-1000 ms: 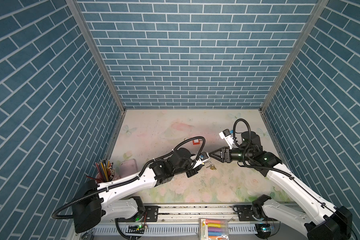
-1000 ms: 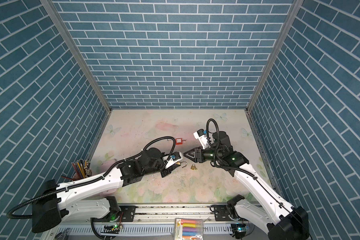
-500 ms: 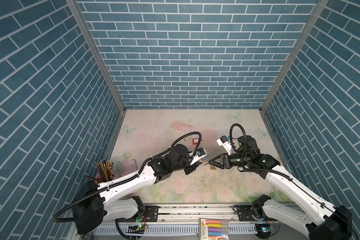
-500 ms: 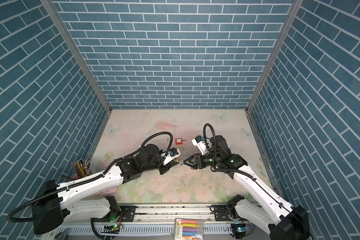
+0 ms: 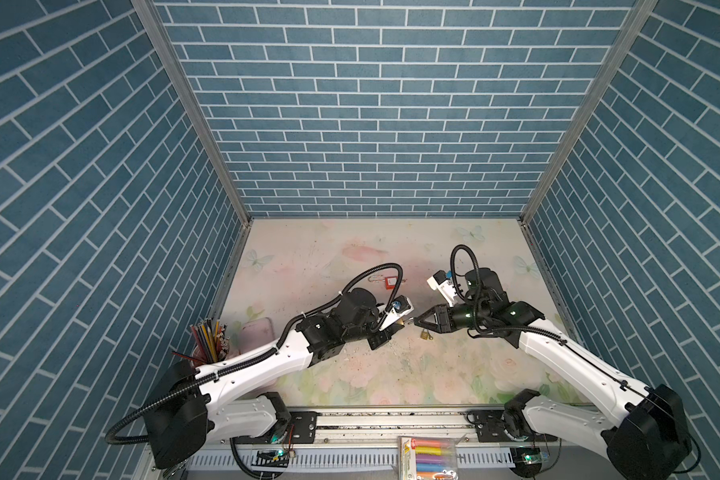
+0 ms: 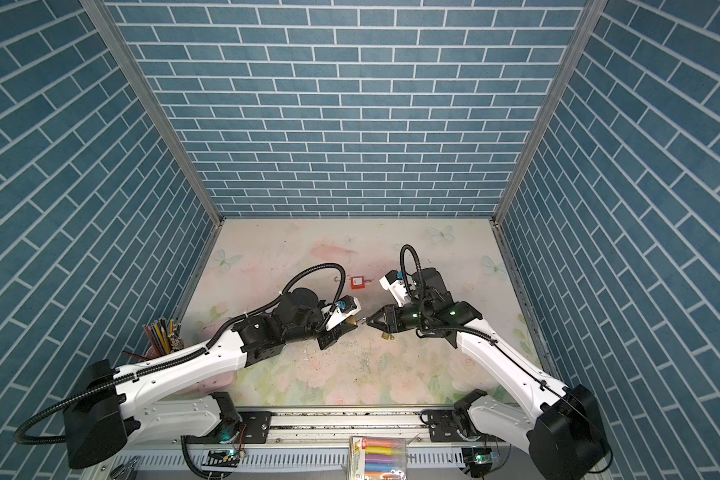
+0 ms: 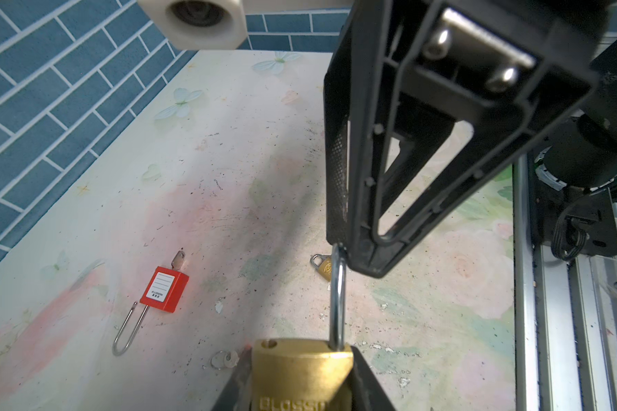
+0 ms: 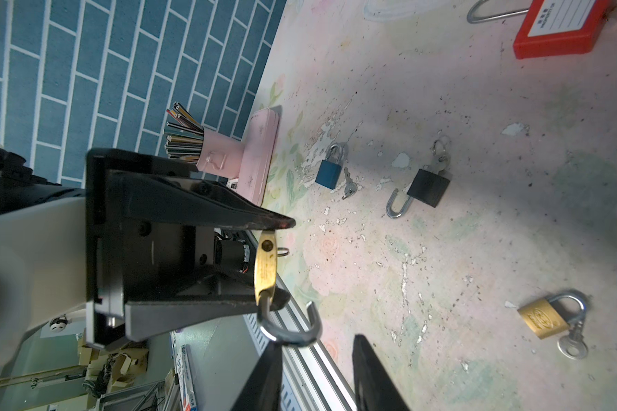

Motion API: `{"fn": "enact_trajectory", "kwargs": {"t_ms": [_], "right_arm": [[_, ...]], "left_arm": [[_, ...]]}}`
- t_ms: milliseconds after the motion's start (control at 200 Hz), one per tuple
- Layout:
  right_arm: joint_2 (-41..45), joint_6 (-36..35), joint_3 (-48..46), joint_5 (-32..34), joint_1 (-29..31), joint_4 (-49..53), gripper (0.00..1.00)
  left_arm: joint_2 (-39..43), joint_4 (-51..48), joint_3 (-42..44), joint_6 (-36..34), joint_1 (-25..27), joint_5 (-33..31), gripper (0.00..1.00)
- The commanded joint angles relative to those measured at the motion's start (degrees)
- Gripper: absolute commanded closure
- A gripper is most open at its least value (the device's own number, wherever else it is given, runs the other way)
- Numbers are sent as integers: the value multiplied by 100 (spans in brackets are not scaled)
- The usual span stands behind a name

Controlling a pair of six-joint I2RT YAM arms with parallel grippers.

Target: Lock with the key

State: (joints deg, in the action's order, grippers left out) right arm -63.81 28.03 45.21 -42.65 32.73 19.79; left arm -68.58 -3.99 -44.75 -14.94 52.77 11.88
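Above the middle of the floral table (image 7: 228,160), the left gripper (image 8: 285,261) was clamped on the body of a brass padlock (image 7: 300,373), holding it clear of the surface. Its shackle (image 7: 337,302) stood unlatched, one leg free, and pointed at the right gripper (image 8: 314,348). That claw's jaws stood apart. One fingertip (image 8: 273,350) met the shackle's bend, apparently touching, with no grip made. A smaller brass padlock (image 8: 542,318) lay on the table near the right gripper, a key (image 8: 572,347) against it. A red padlock (image 7: 164,289) lay well apart, toward the back wall.
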Motion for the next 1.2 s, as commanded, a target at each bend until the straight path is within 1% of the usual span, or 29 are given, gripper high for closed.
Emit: {"fn": "enact_trajectory", "kwargs": {"t_ms": [0,110,195,380,630,840,1055,1195], "right_arm": [[-105,-172,224,152,-64,-174,67],[-150,-140,281,268,-122,-225,66],[-134,-91,317,320,-182,-238,63],[102,149,322,269,-298,-204,62],[305,734,161,-390,-329,-298,60],[300,1018,32,-656,-281,-614,60],[128,1058,2,-687,-112,-778,60],[30,1041,13,-624,-52,-863,64]], "left_arm": [[128,72,-175,-39,-8,188,95],[137,55,-168,-68,-4,266,94],[132,-17,-157,-138,-4,269,94],[185,-53,-65,-368,-2,53,95],[446,564,373,-1000,8,-189,95],[371,595,344,-1503,50,-237,95],[428,794,423,-1539,98,-333,95],[403,776,423,-1521,131,-294,95]]}}
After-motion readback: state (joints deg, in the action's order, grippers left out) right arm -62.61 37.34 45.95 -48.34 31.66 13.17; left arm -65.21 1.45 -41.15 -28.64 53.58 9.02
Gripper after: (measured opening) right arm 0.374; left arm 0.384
